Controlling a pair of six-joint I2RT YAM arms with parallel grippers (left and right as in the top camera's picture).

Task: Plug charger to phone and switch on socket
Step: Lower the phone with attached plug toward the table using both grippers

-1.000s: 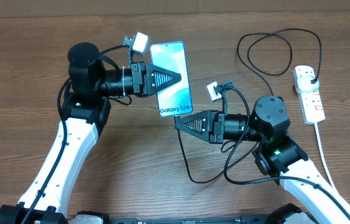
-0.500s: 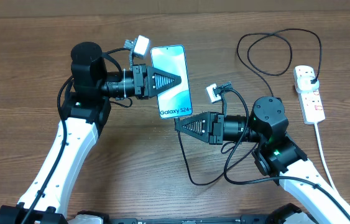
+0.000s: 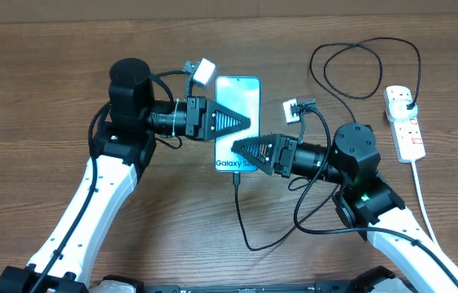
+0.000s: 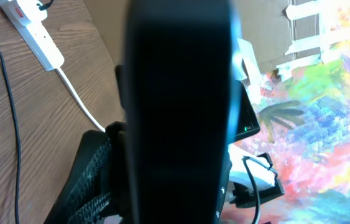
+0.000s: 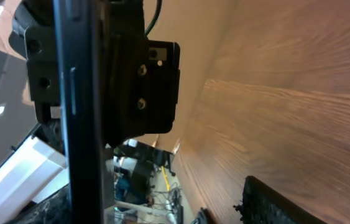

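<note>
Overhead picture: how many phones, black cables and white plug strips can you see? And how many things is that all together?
1 slim blue-screen smartphone
1 thin black charger cable
1 white power strip with red-marked switches
Total: 3

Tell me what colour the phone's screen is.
Light blue-cyan with dark lettering near its bottom edge; the phone shows best in the overhead view.
</note>
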